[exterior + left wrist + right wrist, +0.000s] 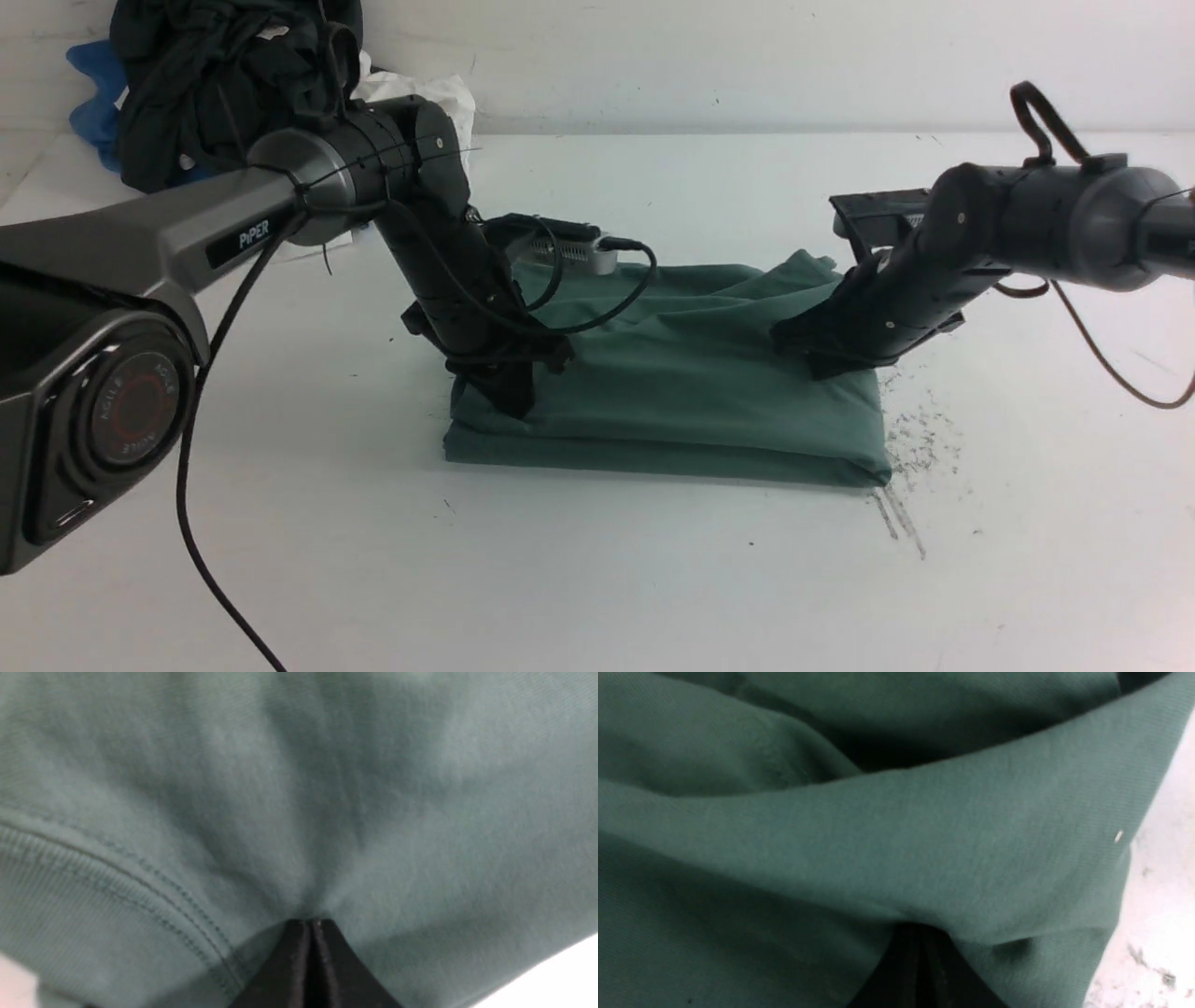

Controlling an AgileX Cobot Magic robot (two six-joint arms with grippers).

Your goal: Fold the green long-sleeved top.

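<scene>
Left arm angled down, left claw (pixel 509 397) closed on top (pixel 691 392) at near-left corner, fabric under tips. Right arm reaches in low from right; right claw (pixel 805 350) closed on raised fold at top's right side. Top lies mid-counter (pixel 597 579), folded to rough rectangle, near edge straight, far part rumpled. Counter bare in front and to right; dark scuffs (pixel 920 448) beside right corner. Dark clothes heap (pixel 224 75) far left, well apart.
</scene>
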